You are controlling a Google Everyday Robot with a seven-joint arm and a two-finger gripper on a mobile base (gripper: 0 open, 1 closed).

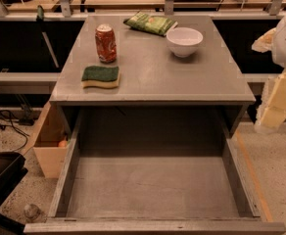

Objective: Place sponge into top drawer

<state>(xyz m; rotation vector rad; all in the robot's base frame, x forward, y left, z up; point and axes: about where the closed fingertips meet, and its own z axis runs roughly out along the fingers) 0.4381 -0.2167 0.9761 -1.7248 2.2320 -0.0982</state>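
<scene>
Camera view: the gripper (279,101) is hanging at the right edge, well above the cabinet top (182,77) and well apart from the sponge (100,76); its opening cannot be told. The sponge is lying green side up at the front left, near a can (106,43). The top drawer (155,226) is standing pulled out below.

Grey cabinet top (153,77): 4 items noted on it. Red soda can (106,43) stood upright, taken as landmark. Sponge (100,76) laid flat just in front of the can, green side up, not touching. White bowl (184,41) set well to the can's right. Green snack packet (149,23) laid behind and right of the can. Gripper (277,99) seen far right of the can, beyond the top's edge.
</scene>
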